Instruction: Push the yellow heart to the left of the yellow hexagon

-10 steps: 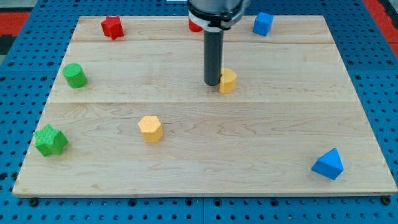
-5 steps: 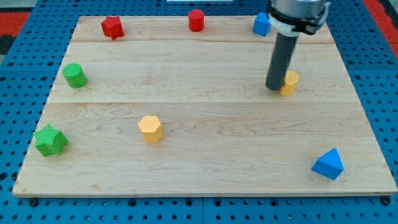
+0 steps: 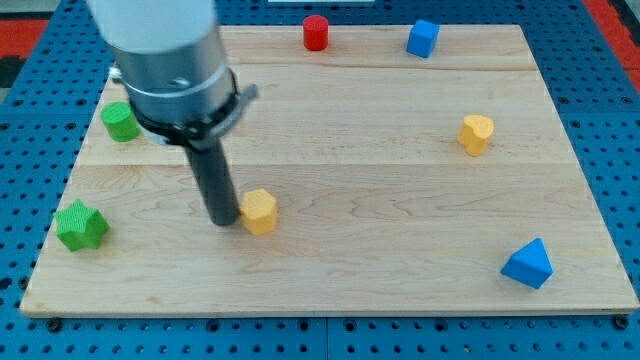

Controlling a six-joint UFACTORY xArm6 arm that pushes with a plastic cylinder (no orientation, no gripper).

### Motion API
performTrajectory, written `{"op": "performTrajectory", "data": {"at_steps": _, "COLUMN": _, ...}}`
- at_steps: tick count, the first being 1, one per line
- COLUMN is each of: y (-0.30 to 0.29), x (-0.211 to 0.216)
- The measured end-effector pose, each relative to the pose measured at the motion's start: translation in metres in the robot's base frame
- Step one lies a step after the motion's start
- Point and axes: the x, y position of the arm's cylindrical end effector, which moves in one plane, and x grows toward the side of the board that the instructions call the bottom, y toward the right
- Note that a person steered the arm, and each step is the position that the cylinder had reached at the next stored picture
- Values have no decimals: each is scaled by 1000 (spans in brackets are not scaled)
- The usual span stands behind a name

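Note:
The yellow heart [image 3: 477, 133] sits at the view's right, in the middle band of the wooden board [image 3: 400, 260]. The yellow hexagon [image 3: 260, 211] sits left of centre, lower down. My tip [image 3: 221, 221] is right against the hexagon's left side. The heart is far to the right of the hexagon and of my tip.
A green cylinder [image 3: 120, 122] and a green star [image 3: 81, 225] sit near the left edge. A red cylinder [image 3: 316, 32] and a blue block [image 3: 422, 38] sit along the top edge. A blue triangular block [image 3: 528, 264] sits at the bottom right. The arm hides the top-left corner.
My tip pushed the heart to the right, then left it and swung across to the hexagon's left side. The hexagon has shifted a little to the right.

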Motion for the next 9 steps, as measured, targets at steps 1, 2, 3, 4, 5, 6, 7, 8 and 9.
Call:
{"op": "performTrajectory", "data": {"at_steps": 1, "y": 31, "x": 40}}
{"op": "performTrajectory", "data": {"at_steps": 2, "y": 25, "x": 41}}
{"op": "performTrajectory", "data": {"at_steps": 3, "y": 25, "x": 3}}
{"op": "performTrajectory", "data": {"at_steps": 4, "y": 36, "x": -16}}
{"op": "performTrajectory", "data": {"at_steps": 5, "y": 58, "x": -19}}
{"op": "performTrajectory", "data": {"at_steps": 6, "y": 109, "x": -17}}
{"op": "performTrajectory", "data": {"at_steps": 7, "y": 136, "x": -16}}
{"op": "performTrajectory", "data": {"at_steps": 8, "y": 145, "x": -40}}
{"op": "performTrajectory", "data": {"at_steps": 9, "y": 142, "x": -37}}
